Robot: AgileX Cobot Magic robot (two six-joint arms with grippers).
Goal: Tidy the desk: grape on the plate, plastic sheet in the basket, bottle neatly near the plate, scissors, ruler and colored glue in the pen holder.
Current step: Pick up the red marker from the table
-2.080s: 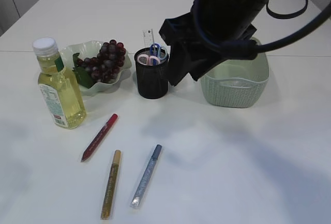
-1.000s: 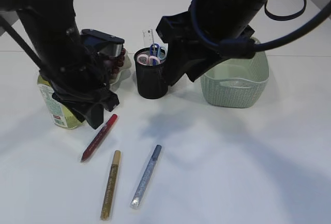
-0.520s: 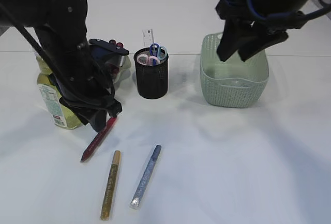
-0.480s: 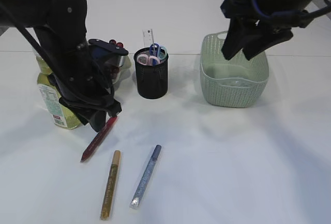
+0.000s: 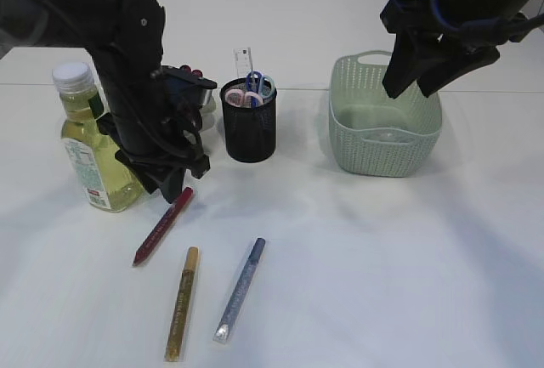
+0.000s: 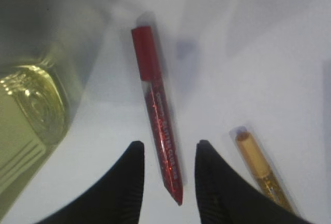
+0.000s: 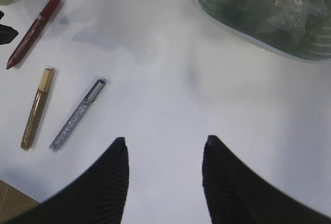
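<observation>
The red glue pen lies on the table, with the gold glue pen and the silver glue pen nearer the front. My left gripper is open and low over the red pen's upper end; in the left wrist view its jaws straddle the red pen without touching. The bottle stands at the left. The grapes and their plate are mostly hidden behind the left arm. The pen holder holds the scissors and ruler. My right gripper is open and empty, high over the table in front of the basket.
The plastic sheet lies crumpled inside the basket. The right wrist view also shows the red, gold and silver glue pens. The bottle stands close to the left of my left gripper.
My left arm came in from the left and lowered over the red glue pen. My right arm swung from by the pen holder to high in front of the basket.
</observation>
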